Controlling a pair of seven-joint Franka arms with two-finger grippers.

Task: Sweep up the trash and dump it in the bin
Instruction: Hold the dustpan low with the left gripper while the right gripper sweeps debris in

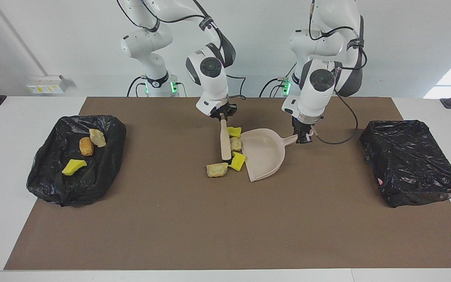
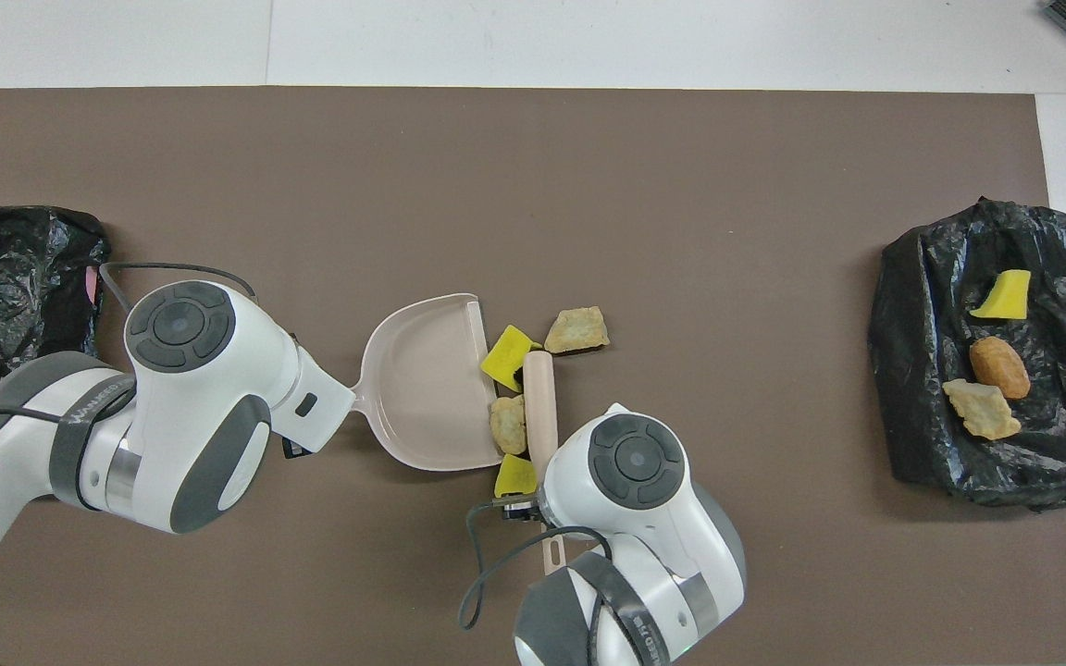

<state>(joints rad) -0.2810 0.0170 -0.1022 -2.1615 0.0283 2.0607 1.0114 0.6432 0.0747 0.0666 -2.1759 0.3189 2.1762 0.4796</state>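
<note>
My right gripper point(image 1: 224, 117) pinches the brush point(image 1: 224, 143) at frame centre; my left gripper point(image 1: 303, 136) pinches the dustpan point(image 1: 266, 154) handle. Three trash pieces point(image 1: 236, 144) sit at the pan's lip, a fourth by the brush's end, none inside, three on the black bag point(image 1: 73, 188) at left. Scooping and dumping remain, I judge.

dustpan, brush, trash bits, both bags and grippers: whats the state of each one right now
dustpan: flat on mat, empty, left gripper shut on handle
brush: held by right gripper, pressing trash against the dustpan's mouth
beige lump: loose beside the brush's end
bag: holds three pieces
other bag: nothing on it
</note>
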